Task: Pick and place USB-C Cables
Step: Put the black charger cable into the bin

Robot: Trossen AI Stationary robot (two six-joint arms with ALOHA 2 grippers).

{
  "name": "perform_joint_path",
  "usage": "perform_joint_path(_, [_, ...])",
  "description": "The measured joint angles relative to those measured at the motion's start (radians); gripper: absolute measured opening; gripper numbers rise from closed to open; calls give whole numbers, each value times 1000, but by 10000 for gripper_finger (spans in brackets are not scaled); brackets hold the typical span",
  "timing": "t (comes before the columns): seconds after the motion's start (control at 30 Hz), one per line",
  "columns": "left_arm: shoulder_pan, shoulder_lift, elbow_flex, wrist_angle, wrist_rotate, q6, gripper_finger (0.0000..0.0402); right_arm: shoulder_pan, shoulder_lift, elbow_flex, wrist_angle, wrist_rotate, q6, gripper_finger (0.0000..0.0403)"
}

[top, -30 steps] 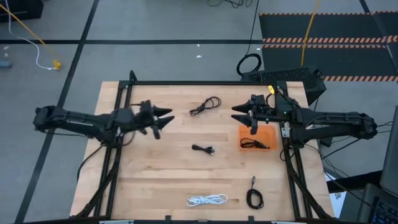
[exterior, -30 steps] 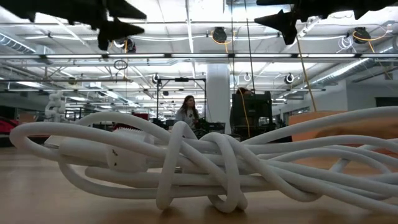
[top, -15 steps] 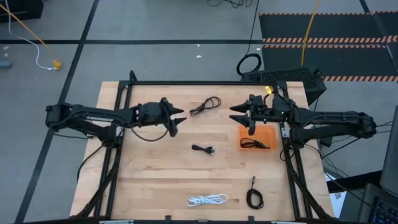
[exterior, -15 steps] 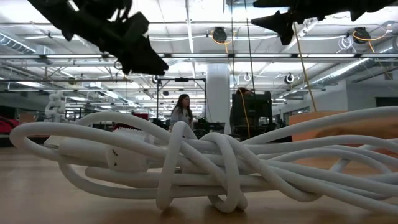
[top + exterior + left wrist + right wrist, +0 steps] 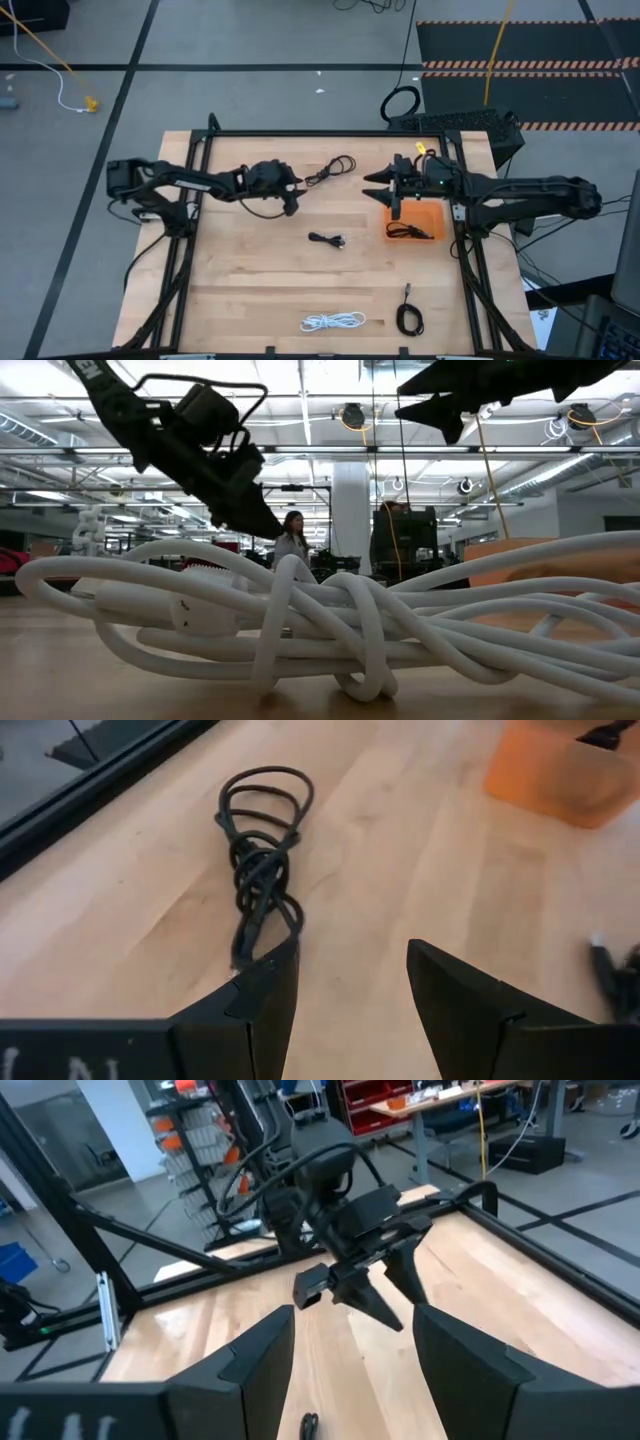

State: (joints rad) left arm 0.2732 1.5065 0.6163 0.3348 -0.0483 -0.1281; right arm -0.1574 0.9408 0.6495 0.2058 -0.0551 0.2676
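In the high view, one black USB-C cable (image 5: 331,170) lies loosely coiled near the table's far edge. Others lie mid-table (image 5: 328,240), near the right front corner (image 5: 408,316) and inside the orange tray (image 5: 432,217), as a black coil (image 5: 409,232). The white cable (image 5: 333,321) lies at the near edge and fills the low view (image 5: 330,620). My left gripper (image 5: 296,193) is open just left of the far cable (image 5: 258,870), which lies ahead of its fingertips (image 5: 350,960). My right gripper (image 5: 380,195) hangs open above the tray's left edge.
A black metal frame (image 5: 300,133) borders the table's far edge and sides. Bare wood lies between the cables. In the right wrist view the left arm's gripper (image 5: 350,1280) shows across the table. A person (image 5: 292,540) stands far back in the room.
My left gripper has swept toward the table's right, tipped forward and come down toward the far black cable, staying open. My right gripper has drifted slightly toward the table's left above the tray. No cable has moved.
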Motion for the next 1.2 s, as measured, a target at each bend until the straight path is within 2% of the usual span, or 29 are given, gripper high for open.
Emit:
perform_joint_path(0.17, [30, 71, 8, 35, 8, 11, 191, 0, 37, 0, 1, 1, -20, 196])
perform_joint_path(0.33, [47, 148, 72, 26, 31, 29, 191, 0, 70, 0, 7, 2, -22, 196])
perform_joint_path(0.57, [87, 230, 191, -153, 33, 43, 191, 0, 94, 0, 7, 2, -21, 196])
perform_joint_path(0.67, [102, 252, 212, -187, 34, 33, 191, 0, 94, 0, 6, 2, -26, 196])
perform_joint_path(1.0, [138, 260, 242, -205, 143, 1, 188, 0, 94, 0, 3, 3, -48, 196])
perform_joint_path(1.1, [150, 260, 242, -222, 173, -27, 158, 0, 94, 0, 3, 3, -48, 196])
perform_joint_path(1.2, [164, 260, 242, -236, 198, -50, 94, 0, 94, 0, 3, 3, -48, 196])
